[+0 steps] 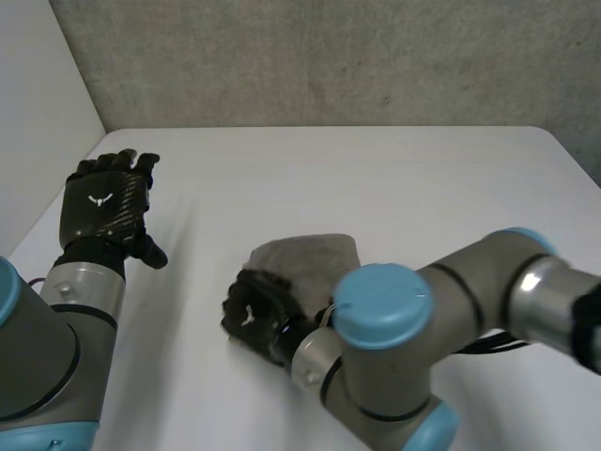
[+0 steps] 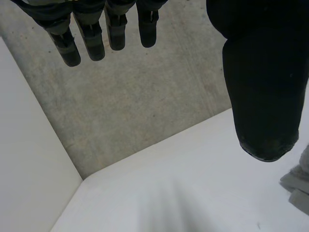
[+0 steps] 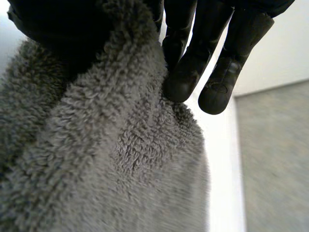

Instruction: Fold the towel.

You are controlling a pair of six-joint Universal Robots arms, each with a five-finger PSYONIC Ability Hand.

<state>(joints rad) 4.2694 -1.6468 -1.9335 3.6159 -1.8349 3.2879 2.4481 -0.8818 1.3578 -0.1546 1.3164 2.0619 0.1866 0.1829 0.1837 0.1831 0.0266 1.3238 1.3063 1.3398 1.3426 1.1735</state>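
A grey fluffy towel (image 1: 317, 257) lies bunched in a small heap near the middle of the white table (image 1: 394, 178). My right hand (image 1: 255, 316) sits at the heap's near left edge. In the right wrist view a ridge of the towel (image 3: 120, 159) rises between its thumb and fingers (image 3: 193, 63), which pinch it. Well apart from the cloth, my left hand (image 1: 103, 202) hovers over the table's left side, back up. Its fingers (image 2: 91, 38) hang straight with the thumb spread wide, holding nothing. A grey scrap of the towel (image 2: 298, 181) shows beyond that thumb.
A rough concrete wall (image 1: 329, 56) runs along the table's far edge. A white panel (image 1: 38, 113) closes off the left side. My right arm (image 1: 441, 310) crosses the near right part of the table.
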